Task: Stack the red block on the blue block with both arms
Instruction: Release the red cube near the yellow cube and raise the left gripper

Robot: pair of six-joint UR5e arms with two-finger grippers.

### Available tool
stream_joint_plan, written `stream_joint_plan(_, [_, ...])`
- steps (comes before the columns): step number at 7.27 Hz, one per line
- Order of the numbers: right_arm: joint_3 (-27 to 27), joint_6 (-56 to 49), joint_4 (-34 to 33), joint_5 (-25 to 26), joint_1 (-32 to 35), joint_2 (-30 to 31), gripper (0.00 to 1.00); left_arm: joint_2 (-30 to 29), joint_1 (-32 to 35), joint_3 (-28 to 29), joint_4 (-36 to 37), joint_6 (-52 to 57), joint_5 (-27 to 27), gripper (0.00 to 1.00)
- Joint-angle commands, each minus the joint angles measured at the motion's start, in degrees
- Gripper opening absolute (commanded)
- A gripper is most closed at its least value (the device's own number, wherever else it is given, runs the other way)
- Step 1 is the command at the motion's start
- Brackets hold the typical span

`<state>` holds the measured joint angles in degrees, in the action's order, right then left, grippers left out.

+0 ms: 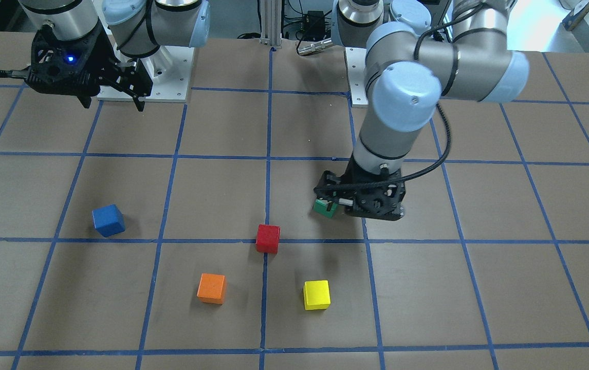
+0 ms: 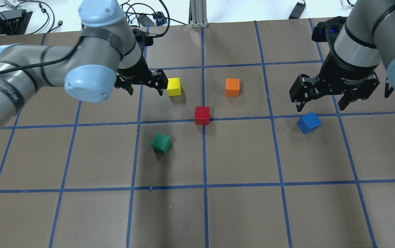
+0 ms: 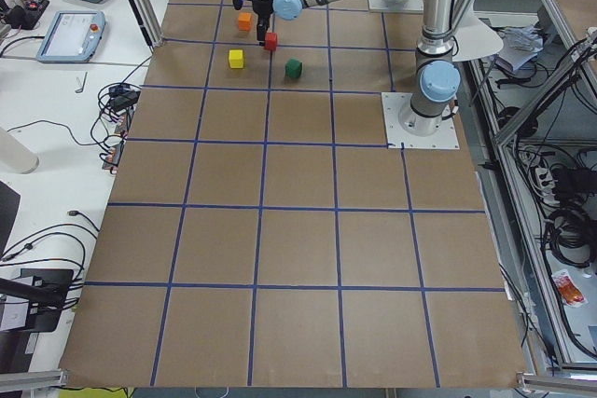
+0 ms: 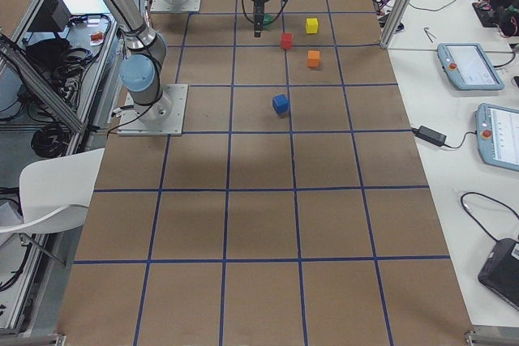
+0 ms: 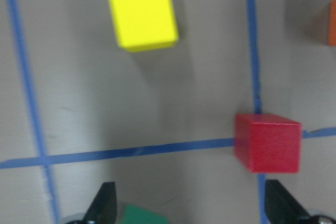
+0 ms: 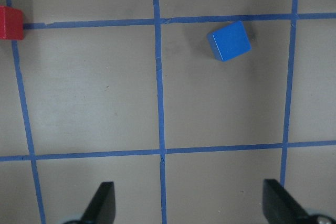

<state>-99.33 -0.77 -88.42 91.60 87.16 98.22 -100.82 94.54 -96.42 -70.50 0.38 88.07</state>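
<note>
Seen from above: green block (image 2: 161,143) alone on the table (image 2: 239,155), apart from the left tool (image 2: 145,89). Seen from across the table: same block half hidden behind that tool, as if touching it. In the left wrist view, only a green corner low between fingers (image 5: 104,208) set wide, with a gap far broader than the block; nothing gripped. Contact between the two ruled out.

From above, right tool (image 2: 321,107) seemingly just over the blue block (image 2: 308,122); from the front, raised near the base plate (image 1: 166,87) and well apart from it. Spread wide, nothing between its fingers.

Counted: five blocks, namely one blue, one green, one red block (image 2: 202,115), one yellow block (image 2: 174,86) and one orange block (image 2: 232,87); two tools.

Red block on a tape crossing near the table's middle, free of both tools; in the left wrist view, ahead of the finger at the view's right. Blue block askew on the table, ahead of the right tool and right of centre in its wrist view, with red a sliver at the left edge.
</note>
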Motion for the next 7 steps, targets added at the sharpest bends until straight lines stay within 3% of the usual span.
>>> stream_joint_plan(1, [0.0,0.0,0.3,-0.5,-2.8,0.0,1.0,8.8,-3.7,0.8,-8.0,2.4,0.2,1.0])
stream_joint_plan(3, [-0.2,0.0,0.6,0.2,-4.1,0.0,1.0,11.0,-4.2,5.5,-18.2,2.1,0.6,1.0])
stream_joint_plan(6, [-0.2,1.0,-0.1,-1.2,-3.8,-0.8,1.0,10.2,-4.2,8.4,-19.4,1.8,1.0,1.0])
stream_joint_plan(7, [-0.2,2.8,-3.8,-3.9,-3.1,-1.7,1.0,9.9,-4.2,8.8,-19.6,1.8,1.0,1.0])
